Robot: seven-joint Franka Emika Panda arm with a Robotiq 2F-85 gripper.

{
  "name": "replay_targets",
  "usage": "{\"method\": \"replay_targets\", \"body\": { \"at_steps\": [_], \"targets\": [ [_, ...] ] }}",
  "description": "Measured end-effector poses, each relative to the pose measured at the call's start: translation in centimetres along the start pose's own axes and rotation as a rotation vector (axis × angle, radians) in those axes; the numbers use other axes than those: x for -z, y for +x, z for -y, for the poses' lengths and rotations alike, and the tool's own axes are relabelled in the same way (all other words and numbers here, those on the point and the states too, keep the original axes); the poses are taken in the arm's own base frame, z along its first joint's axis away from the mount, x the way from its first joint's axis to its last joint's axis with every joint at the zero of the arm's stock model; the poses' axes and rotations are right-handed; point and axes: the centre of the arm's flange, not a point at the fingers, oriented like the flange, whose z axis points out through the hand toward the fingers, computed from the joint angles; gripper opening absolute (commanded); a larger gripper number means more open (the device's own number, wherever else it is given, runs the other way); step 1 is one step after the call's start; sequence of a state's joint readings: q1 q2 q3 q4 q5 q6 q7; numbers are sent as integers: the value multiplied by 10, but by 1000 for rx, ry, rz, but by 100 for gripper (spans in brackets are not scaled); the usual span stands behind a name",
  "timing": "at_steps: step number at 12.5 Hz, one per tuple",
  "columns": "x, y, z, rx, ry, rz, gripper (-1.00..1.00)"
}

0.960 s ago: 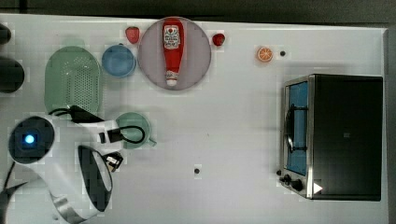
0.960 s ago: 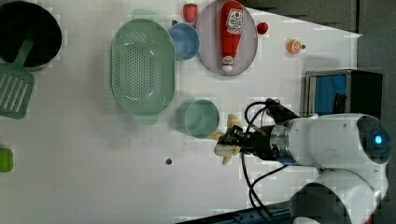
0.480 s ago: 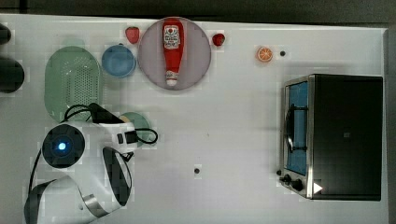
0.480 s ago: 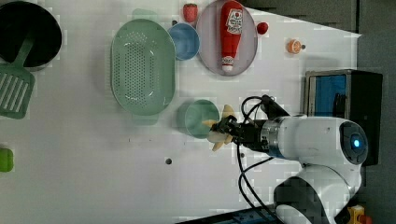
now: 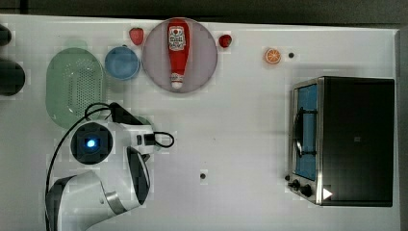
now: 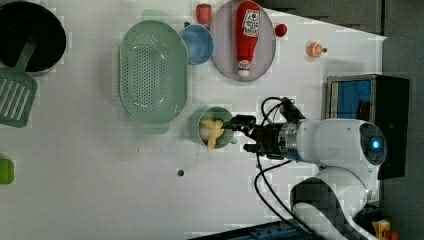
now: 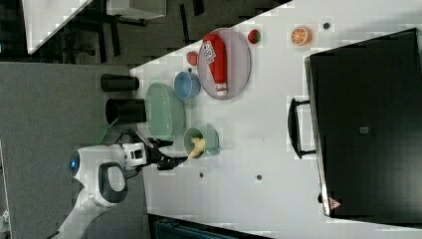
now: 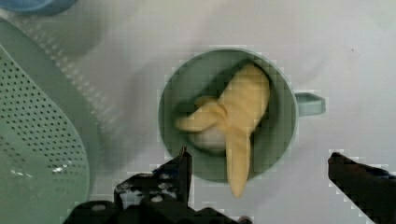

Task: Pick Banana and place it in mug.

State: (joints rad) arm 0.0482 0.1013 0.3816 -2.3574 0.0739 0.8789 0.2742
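The pale-yellow banana lies inside the teal-green mug, one end poking out over the rim. My gripper hangs above the mug, open, its black fingers spread on either side of the banana and not touching it. In the left view the banana rests in the mug, with the gripper just to the left view's right of it. The right view has the mug, the banana and the gripper in a row. In the top view my arm covers the mug.
A light-green perforated basket stands close beside the mug, with a blue cup and a plate bearing a ketchup bottle beyond it. A toaster oven and an orange slice sit far off. A black pot and a green spatula lie at the table's end.
The gripper carried the banana over the mug, then opened. The banana left the fingers and now lies in the mug.
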Motion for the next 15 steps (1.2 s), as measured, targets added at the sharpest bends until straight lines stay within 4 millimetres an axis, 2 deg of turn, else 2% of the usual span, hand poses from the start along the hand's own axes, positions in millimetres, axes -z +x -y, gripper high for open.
{"method": "replay_targets", "body": {
  "at_steps": [1, 2, 4, 6, 8, 10, 12, 13, 15],
  "targets": [
    [8, 8, -3, -9, -12, -6, 100],
    [25, 16, -7, -21, -27, -15, 100],
    [60, 12, -12, -29, -85, 4, 100],
    [107, 14, -16, -46, -125, 13, 100],
    [172, 37, -21, -96, -71, -10, 100],
    [235, 64, -51, -166, -1, -36, 100],
    [292, 88, -92, -230, 6, -28, 100],
    [320, 109, -118, -246, 7, -77, 100],
    [345, 137, -152, -316, -13, -99, 100]
  ]
}}
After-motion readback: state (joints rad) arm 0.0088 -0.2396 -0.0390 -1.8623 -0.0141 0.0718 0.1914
